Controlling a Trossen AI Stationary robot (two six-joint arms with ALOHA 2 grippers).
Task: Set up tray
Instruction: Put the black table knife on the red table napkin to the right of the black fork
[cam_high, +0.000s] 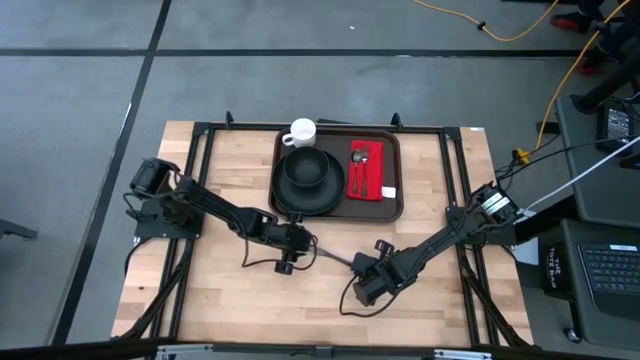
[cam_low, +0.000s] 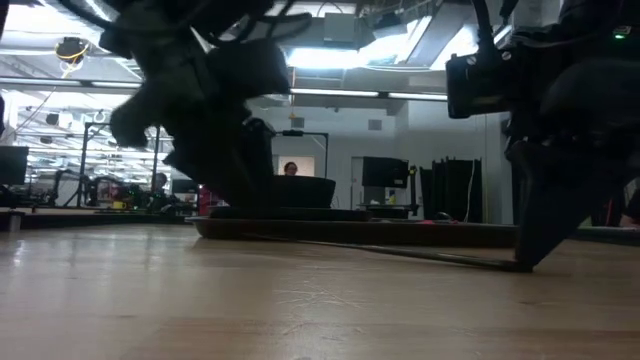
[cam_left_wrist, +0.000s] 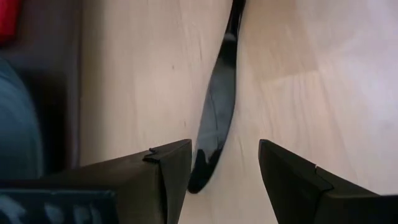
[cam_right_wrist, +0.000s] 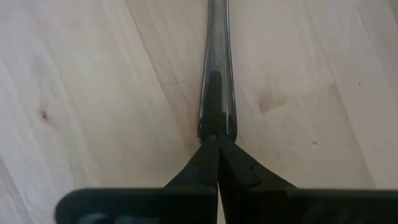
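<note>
A dark table knife (cam_high: 335, 257) is held by its handle end over the wooden table in front of the dark brown tray (cam_high: 395, 205). The tray holds a black plate with a bowl (cam_high: 308, 175), a white cup (cam_high: 301, 131) and a red napkin (cam_high: 366, 172) with cutlery on it. My left gripper (cam_left_wrist: 224, 149) is open and slants down over the knife's blade tip (cam_left_wrist: 200, 177). Its fingers stand on either side of the tip, and the tip lies close to one finger; whether they touch I cannot tell. My right gripper (cam_right_wrist: 217, 140) is shut at the knife's other end. My right gripper has its shut fingertips (cam_right_wrist: 211, 155) on the very end of the knife's handle (cam_right_wrist: 216, 127). It comes from above, slanting steeply down, in line with the knife. The knife's blade is raised off the table; in the low view the fingertip (cam_low: 522, 262) reaches the tabletop.
The tray (cam_low: 400, 232) lies just beyond the knife, toward the table's far edge. A black frame (cam_high: 200, 180) runs around the tabletop. Bare wood lies to the left and along the near edge.
</note>
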